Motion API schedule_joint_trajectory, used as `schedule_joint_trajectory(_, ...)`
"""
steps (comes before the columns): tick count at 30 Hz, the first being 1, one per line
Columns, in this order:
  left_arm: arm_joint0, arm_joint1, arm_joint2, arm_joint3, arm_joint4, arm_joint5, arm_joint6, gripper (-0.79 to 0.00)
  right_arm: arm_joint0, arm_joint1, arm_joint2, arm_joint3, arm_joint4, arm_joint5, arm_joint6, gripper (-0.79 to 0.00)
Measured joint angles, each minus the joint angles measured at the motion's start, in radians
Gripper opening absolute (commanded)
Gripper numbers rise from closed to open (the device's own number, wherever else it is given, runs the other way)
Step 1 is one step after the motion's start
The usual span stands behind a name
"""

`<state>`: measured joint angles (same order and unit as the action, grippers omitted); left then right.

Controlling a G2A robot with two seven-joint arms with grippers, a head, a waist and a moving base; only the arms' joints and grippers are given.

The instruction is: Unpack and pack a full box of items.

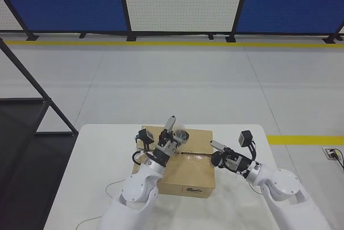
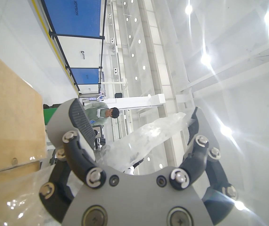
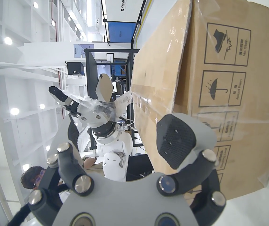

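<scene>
A closed cardboard box [image 1: 186, 169] stands in the middle of the white table [image 1: 97, 167]. My left gripper [image 1: 170, 131] hovers over the box's far left part, pointing upward and open. A crumpled strip of clear tape [image 2: 146, 137] clings across its fingers. In the right wrist view that tape [image 3: 122, 99] runs from the left gripper [image 3: 79, 88] to the seam on the box [image 3: 158, 71] top. My right gripper [image 1: 213, 145] is at the box's right side, open, one pad [image 3: 177, 139] close to the printed side wall. An edge of the box [image 2: 5, 99] also appears in the left wrist view.
A black metal rack [image 1: 16, 115] stands on the floor left of the table. Blue and white partition panels [image 1: 183, 14] line the back. A thin cable [image 1: 111, 187] lies on the table near the left arm's base.
</scene>
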<state>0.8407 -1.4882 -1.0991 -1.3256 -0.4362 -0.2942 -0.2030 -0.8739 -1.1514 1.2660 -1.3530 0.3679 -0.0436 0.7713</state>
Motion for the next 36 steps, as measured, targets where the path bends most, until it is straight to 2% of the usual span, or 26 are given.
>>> schedule_joint_trajectory(15,0.005,-0.008,-0.013,-0.004,0.006,0.003,-0.017,0.000,-0.024,0.001,0.020,-0.066,0.017,-0.038,-0.014,0.000)
schedule_joint_trajectory(29,-0.002,-0.018,-0.017,0.008,0.010,0.008,-0.026,0.000,0.014,-0.006,-0.012,-0.015,0.016,-0.015,-0.008,0.000)
schedule_joint_trajectory(36,0.015,-0.018,-0.034,-0.035,0.010,0.001,-0.039,0.000,0.018,-0.006,-0.014,-0.010,0.015,-0.014,0.001,0.000)
